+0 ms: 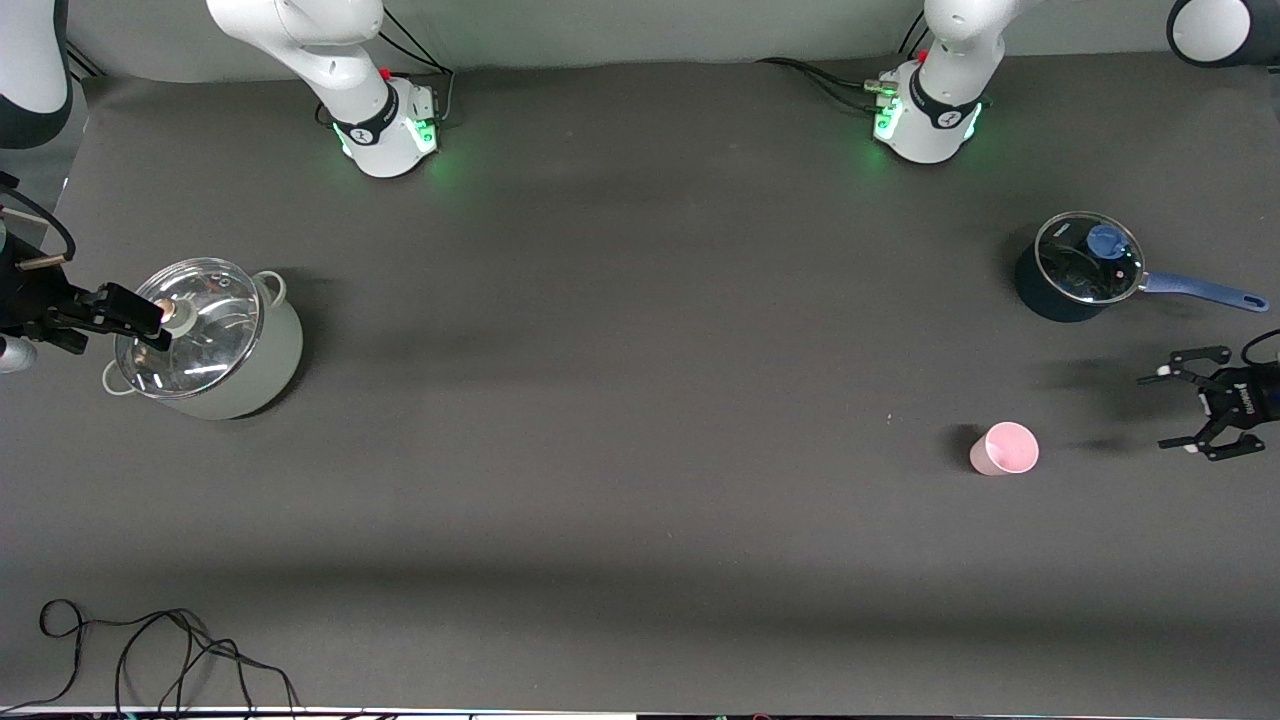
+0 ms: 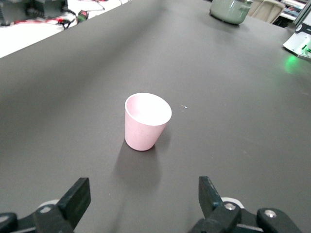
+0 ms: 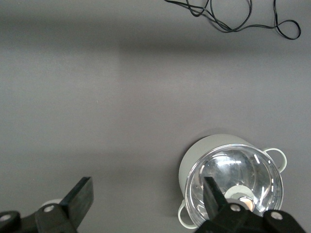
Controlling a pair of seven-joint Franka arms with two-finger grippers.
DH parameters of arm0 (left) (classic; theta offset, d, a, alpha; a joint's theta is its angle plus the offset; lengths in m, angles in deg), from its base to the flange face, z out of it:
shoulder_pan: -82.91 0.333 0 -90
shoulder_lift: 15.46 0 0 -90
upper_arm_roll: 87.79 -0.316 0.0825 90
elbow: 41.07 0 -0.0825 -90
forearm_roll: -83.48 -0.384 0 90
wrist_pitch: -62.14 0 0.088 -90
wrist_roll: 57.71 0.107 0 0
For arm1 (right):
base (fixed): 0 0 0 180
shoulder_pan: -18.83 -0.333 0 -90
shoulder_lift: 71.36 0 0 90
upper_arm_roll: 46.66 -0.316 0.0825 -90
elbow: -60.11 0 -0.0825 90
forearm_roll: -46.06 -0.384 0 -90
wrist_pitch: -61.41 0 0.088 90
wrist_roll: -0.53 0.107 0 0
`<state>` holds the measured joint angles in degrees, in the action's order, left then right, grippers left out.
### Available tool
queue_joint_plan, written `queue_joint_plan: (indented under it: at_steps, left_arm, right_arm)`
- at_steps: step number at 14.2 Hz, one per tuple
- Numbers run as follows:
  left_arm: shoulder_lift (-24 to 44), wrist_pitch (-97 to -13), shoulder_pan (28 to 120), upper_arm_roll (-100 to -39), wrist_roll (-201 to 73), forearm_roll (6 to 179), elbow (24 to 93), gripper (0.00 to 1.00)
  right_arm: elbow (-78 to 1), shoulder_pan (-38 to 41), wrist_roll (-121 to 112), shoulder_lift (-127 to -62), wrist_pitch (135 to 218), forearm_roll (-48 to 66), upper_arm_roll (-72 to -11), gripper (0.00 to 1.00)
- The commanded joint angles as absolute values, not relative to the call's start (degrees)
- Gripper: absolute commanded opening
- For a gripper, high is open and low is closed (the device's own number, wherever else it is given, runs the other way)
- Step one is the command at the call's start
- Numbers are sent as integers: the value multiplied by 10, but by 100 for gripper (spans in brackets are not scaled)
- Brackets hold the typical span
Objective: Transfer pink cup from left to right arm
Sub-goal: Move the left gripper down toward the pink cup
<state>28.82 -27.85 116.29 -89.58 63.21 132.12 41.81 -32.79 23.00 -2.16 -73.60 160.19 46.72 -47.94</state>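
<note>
Dark matting covers the table where the pink cup (image 1: 1004, 448) stands upright toward the left arm's end, the left gripper (image 1: 1178, 410) spread wide and lined up for a grasp, while the right gripper (image 1: 150, 322), fingers apart, waits over the lidded pot (image 1: 205, 340).

The pink cup (image 2: 146, 121) is seen standing upright on the dark table (image 2: 233, 97), with its open mouth up. The left gripper (image 2: 144, 200) is seen close to the cup but not touching it, and its two black fingers (image 2: 77, 196) are spread wide apart. A pale green pot (image 2: 230, 9) is seen well apart from the cup.
</note>
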Motion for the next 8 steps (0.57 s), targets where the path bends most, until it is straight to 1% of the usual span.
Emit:
queue_joint_plan:
  at_steps: [1, 4, 8]
  left_arm:
    - [313, -284, 1166, -890, 726, 1379, 443, 99]
    - [330, -317, 1165, -890, 807, 1427, 486, 99]
    - [346, -343, 1159, -890, 876, 1475, 518, 99]
  right_arm:
    - [-318, 227, -10, -739, 1593, 468, -478, 100]
    - [-318, 227, -10, -739, 1593, 468, -478, 100]
    - [-318, 228, -10, -739, 1593, 468, -477, 100]
